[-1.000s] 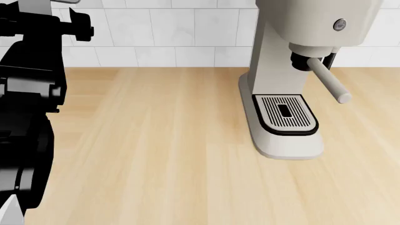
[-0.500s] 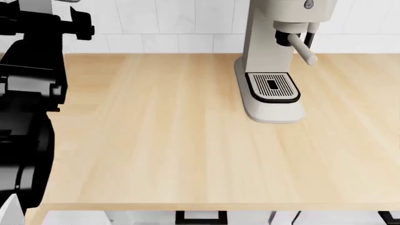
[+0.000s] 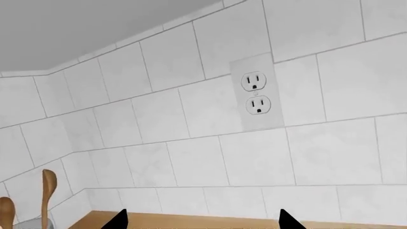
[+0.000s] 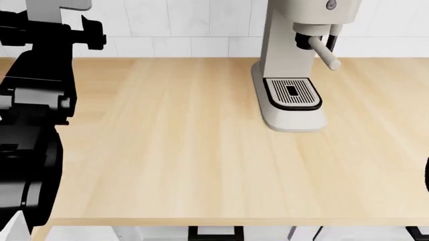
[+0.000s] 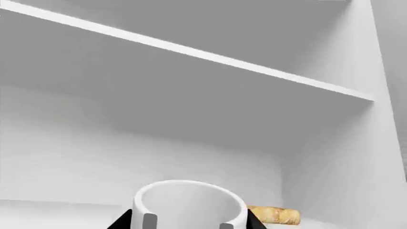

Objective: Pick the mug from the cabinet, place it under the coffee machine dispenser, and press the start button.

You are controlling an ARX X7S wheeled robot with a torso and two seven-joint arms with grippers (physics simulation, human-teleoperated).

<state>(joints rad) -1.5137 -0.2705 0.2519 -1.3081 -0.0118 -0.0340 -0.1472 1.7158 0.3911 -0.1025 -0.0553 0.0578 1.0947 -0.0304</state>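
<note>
White tiled wall with an outlet rises behind the wooden counter; white cabinet shelf.

Counter: light wood, visible grain, satin finish. Machine: smooth cream plastic look, slightly glossy; drip grille is dark-rimmed with ribbed metal-looking slats. Wand: same matt cream. Left arm: black, semi-gloss plastic, grey metal-like plates. Wall tiles: white, smooth, faint mottling, thin grey grout. Outlet: plain white plastic. Spoons: brown wood. Mug: smooth white, ceramic-like, matt. Cabinet: flat matt white.
</note>
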